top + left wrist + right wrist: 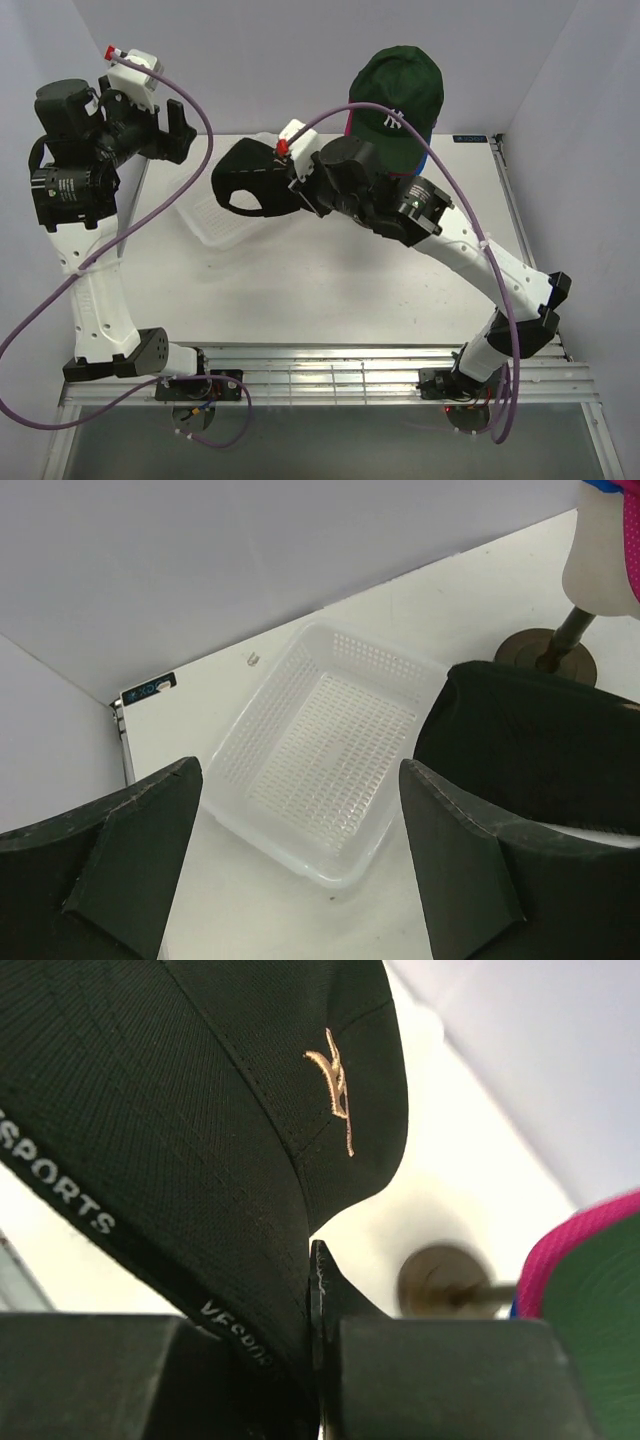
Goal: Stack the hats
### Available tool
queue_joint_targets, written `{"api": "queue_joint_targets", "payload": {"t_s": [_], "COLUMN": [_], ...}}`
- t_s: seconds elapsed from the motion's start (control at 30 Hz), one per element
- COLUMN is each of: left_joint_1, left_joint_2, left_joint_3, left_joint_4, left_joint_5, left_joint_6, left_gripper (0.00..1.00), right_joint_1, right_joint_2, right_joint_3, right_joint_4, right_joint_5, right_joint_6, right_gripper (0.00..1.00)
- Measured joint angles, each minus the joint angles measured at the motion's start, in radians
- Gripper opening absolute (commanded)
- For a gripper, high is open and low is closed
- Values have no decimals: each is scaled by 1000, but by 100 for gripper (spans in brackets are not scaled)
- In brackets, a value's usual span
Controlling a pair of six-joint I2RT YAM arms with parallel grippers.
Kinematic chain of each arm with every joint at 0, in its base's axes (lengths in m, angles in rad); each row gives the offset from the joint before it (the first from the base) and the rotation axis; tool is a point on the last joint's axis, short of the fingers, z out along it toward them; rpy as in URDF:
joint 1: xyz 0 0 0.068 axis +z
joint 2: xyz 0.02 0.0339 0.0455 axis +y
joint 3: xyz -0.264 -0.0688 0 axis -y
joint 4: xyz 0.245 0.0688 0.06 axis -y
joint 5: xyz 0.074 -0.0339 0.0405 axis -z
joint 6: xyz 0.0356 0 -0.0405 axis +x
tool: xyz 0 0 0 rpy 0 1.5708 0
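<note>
Four hats are counted. Three are stacked on the one mannequin head (600,555). The green hat (398,90) is uppermost, and only slivers of the pink hat (633,550) and blue hat (606,484) are seen beneath it. The black hat (248,180) is held left of the head, pinched at its rim by the right gripper (310,1330). One white basket (320,760) is seen farther left of the head. The left gripper (297,770) is spread, with nothing between its fingers.

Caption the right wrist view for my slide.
The right gripper clamps the black cap, with the pink cap at the right edge.
</note>
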Motion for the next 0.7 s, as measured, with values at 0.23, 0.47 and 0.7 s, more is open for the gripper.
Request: {"api": "queue_joint_targets", "payload": {"t_s": [0.23,0.47,0.7], "left_joint_1": [0,0,2], "left_joint_2": [-26,-55,-54], "left_joint_3": [-40,-153,-235], "left_joint_4": [-42,-85,-111], "left_joint_5": [8,105,292], "left_joint_6": [42,58,108], "left_gripper": [90,98,98], "right_joint_1": [-82,-107,-142], "right_joint_2": [53,-11,-118], "right_joint_3": [0,-19,-40], "right_joint_4": [-124,-32,91], "right_joint_5": [-10,0,-2], "right_joint_6": [230,323,380], "right_gripper": [8,8,8]}}
